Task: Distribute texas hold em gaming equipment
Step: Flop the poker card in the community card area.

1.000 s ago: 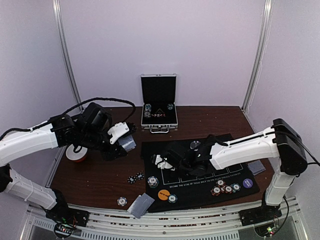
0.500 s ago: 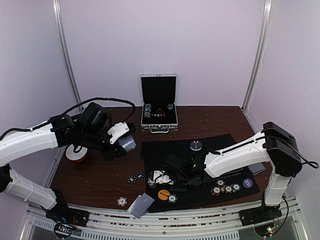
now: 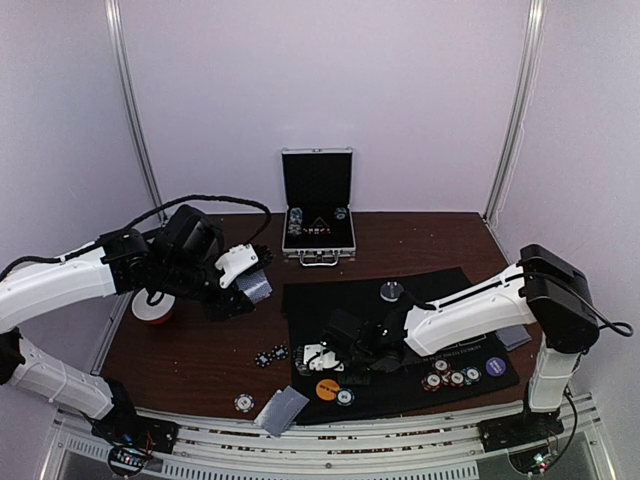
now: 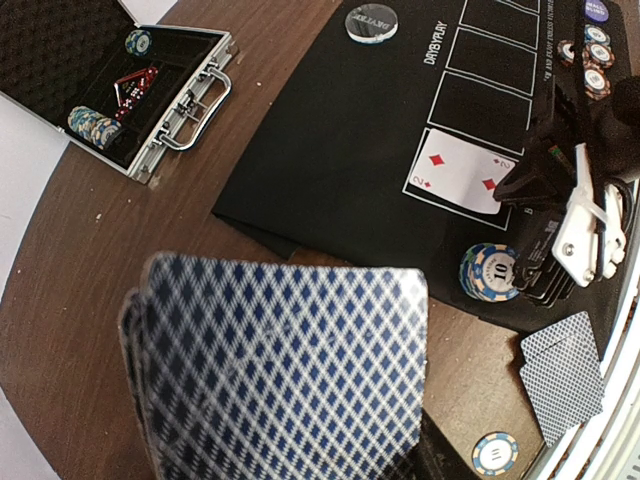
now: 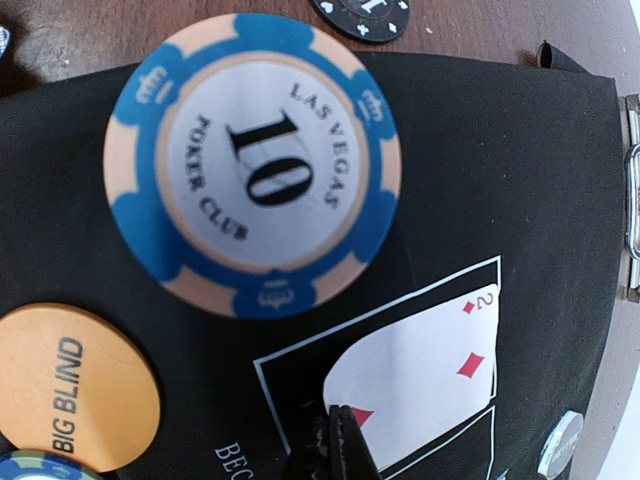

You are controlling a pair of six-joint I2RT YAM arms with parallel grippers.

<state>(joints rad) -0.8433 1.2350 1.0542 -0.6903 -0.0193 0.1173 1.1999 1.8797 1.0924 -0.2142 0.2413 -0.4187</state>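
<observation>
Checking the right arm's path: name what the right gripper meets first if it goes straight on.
The face-up two of diamonds on the mat: the shut right gripper points down at its near corner. Whether the tips touch it, I cannot tell.

A brown wooden table [image 3: 190, 365] carries a black mat [image 3: 330, 300] on its right half. Behind the mat stands an open silver case [image 3: 318, 215]. Well left of the mat lies a red-and-white disc [image 3: 152, 310]. Just off the mat's left edge sit two dark chips [image 3: 271, 355]. By its front-left corner are a striped chip [image 3: 243, 402] and face-down cards [image 3: 282, 410].
</observation>
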